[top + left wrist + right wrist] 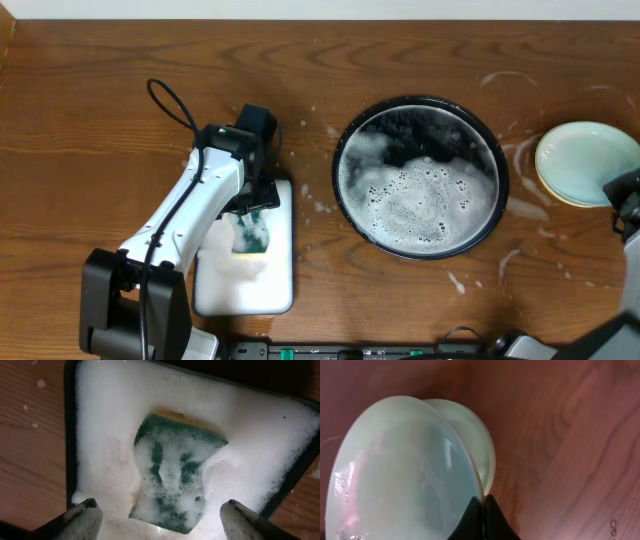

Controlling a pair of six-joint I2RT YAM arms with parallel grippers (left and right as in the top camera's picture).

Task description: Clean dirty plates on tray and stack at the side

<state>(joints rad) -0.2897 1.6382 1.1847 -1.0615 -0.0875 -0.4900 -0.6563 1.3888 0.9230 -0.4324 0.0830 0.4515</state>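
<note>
A brown wood-grain tabletop (90, 90), streaked with whitish soap marks, carries everything in the scene. At the left sits a black rectangular dish (280, 290) full of white foam, with a green scouring sponge (252, 238) lying in the suds. The left gripper (161, 505) hangs straight above it with its jaws wide apart and one finger to either side of the sponge, touching nothing. That is where the sponge is kept, so this looks like a set-down or a pick-up, though I cannot tell which.

In the middle, the large round black tray (338, 170) holds only soapy water and bubbles, with no plate in it.

At the far right, well clear of the tray, one small round glossy plate is held up above another that rests on the bare wood, a pale mint-green plate above and a yellow rim (556, 196) showing beneath. The count is unclear. The right gripper (483, 510) has its jaws together, pinching the thin rim of the top mint plate (405, 475) over a second pale plate (477, 435). An edge grip suits a shallow dish, and the stacking seems nearly done.
</note>
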